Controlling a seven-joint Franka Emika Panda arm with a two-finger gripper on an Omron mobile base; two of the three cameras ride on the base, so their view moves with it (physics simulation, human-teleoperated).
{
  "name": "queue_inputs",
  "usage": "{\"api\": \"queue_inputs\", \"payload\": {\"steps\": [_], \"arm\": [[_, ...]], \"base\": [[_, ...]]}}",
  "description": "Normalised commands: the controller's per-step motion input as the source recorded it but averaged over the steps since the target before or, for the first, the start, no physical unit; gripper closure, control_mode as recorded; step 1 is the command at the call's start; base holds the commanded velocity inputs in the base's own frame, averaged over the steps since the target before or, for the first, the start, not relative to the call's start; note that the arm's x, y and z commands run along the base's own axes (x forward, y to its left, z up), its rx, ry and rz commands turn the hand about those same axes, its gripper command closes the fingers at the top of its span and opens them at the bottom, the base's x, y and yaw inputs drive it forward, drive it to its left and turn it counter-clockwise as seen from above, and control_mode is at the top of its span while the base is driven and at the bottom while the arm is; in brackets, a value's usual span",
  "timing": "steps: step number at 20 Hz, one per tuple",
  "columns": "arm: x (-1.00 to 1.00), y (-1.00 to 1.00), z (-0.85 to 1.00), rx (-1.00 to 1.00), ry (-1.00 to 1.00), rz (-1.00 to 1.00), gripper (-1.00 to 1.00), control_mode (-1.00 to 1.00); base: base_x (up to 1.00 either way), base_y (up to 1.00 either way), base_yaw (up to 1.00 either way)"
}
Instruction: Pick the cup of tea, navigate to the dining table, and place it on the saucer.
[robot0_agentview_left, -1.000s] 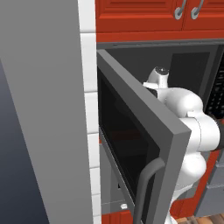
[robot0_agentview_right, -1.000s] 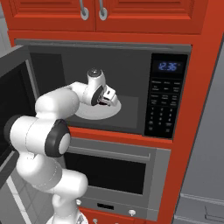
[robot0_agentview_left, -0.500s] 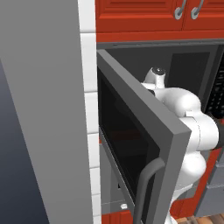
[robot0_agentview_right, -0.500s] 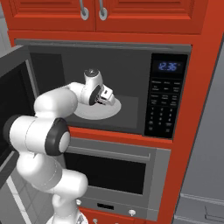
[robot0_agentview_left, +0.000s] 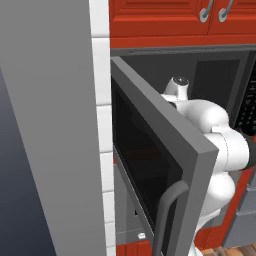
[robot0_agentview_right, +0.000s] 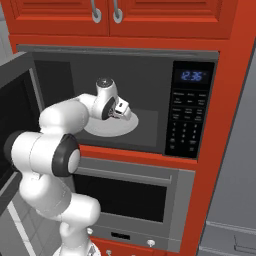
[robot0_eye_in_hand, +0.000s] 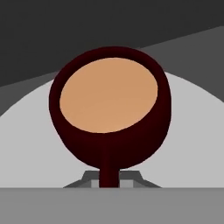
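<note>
Cup of tea (robot0_eye_in_hand: 109, 109) sat dead ahead of gripper (robot0_agentview_right: 121, 109), on the light turntable (robot0_agentview_right: 111, 127) inside the open microwave (robot0_agentview_right: 150, 85), handle toward the fingers. Couldn't tell whether the fingers were spread or closed. Microwave door (robot0_agentview_left: 160, 165) swung wide beside the arm.

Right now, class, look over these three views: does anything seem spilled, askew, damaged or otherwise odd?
Nothing is spilled or damaged. The cup of tea sits upright on the microwave's pale turntable, its tea level and inside the rim. The one unusual thing is the setting: the microwave door stands wide open, with the arm reaching inside. Whether the gripper is open cannot be told.
</note>
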Motion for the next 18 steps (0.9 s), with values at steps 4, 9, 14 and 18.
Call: {"api": "queue_inputs", "payload": {"steps": [4, 9, 14, 18], "arm": [[-0.62, 0.00, 0.05, 0.00, -0.01, 0.00, 1.00, -1.00], [-0.92, -0.05, 0.10, 0.00, -0.04, 0.00, 1.00, -1.00], [-0.94, -0.10, 0.49, 0.00, -0.08, 0.00, 1.00, -1.00], [-1.00, 0.00, 0.44, 0.00, -0.10, 0.00, 1.00, -1.00]], "base": [[0.00, 0.00, 0.00], [0.00, 0.00, 0.00], [0.00, 0.00, 0.00], [0.00, 0.00, 0.00]]}}
